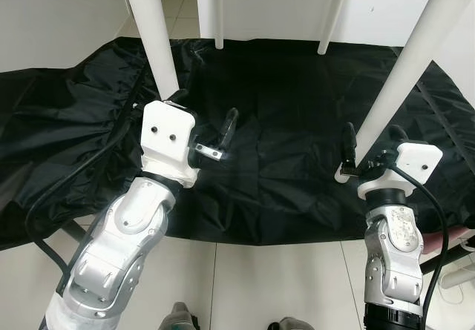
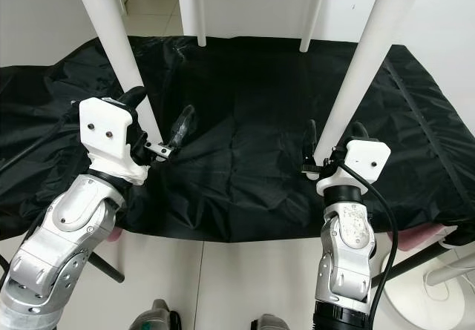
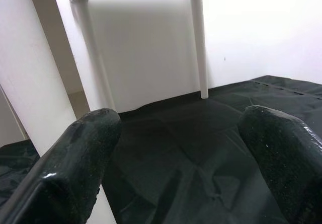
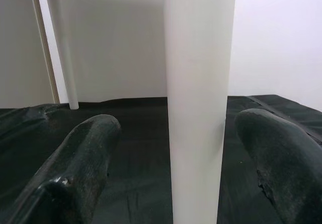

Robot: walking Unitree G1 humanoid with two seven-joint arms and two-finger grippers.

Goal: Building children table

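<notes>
Your right gripper (image 4: 171, 168) has its fingers (image 4: 80, 163) spread wide with the near right table leg (image 4: 198, 93) standing between them, not yet clamped. Your left gripper (image 1: 199, 133) is also wide open; the near left table leg (image 1: 152, 33) stands just outside one finger rather than between them. Both legs rest on the black sheet (image 1: 282, 144) covering a work table, and two far legs (image 2: 312, 15) stand beyond. I judge the table upright and you are at the grasping step: close the right fingers on its leg, and shift the left sideways until its leg sits in the gap.
</notes>
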